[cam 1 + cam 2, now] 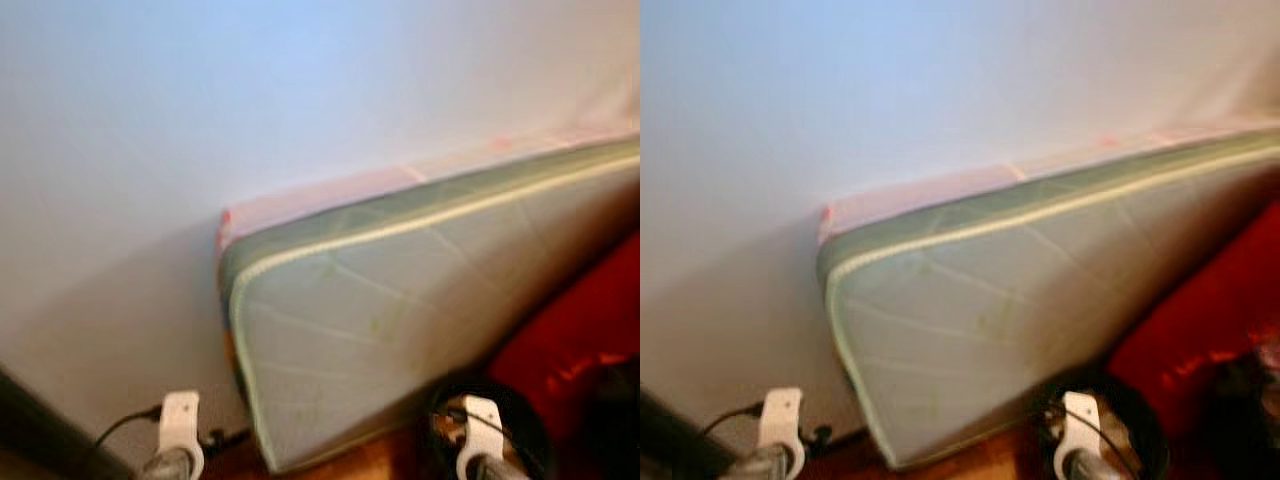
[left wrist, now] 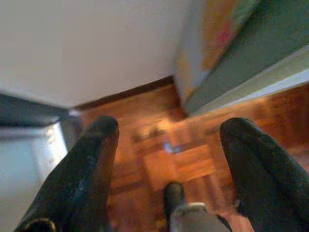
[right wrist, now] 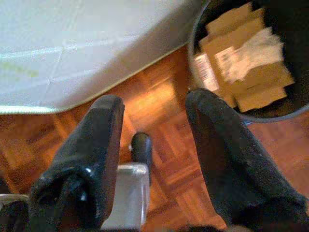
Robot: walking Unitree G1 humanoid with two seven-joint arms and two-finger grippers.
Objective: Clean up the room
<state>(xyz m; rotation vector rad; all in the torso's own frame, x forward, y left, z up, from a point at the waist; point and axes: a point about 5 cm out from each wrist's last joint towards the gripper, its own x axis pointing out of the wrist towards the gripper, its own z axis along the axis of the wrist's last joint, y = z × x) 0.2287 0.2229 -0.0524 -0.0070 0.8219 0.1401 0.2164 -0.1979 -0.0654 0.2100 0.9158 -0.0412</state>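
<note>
A pale green mattress (image 1: pixel 400 300) stands on its long edge, leaning against the white wall (image 1: pixel 200 130). A black bin (image 3: pixel 251 58) holding cardboard pieces and crumpled paper sits on the parquet floor just right of the mattress's lower corner. My left gripper (image 2: pixel 166 169) hangs open over the wooden floor near the wall's skirting, nothing between its fingers. My right gripper (image 3: pixel 154 140) is also open, above the floor between the mattress edge and the bin. Both wrists (image 1: pixel 178 430) show at the bottom of the head views.
A red cushion or bag (image 1: pixel 580 340) lies at the right beside the mattress. A dark piece of furniture (image 1: pixel 40 435) stands at the lower left by the wall. Parquet floor (image 3: pixel 159 96) runs below both grippers.
</note>
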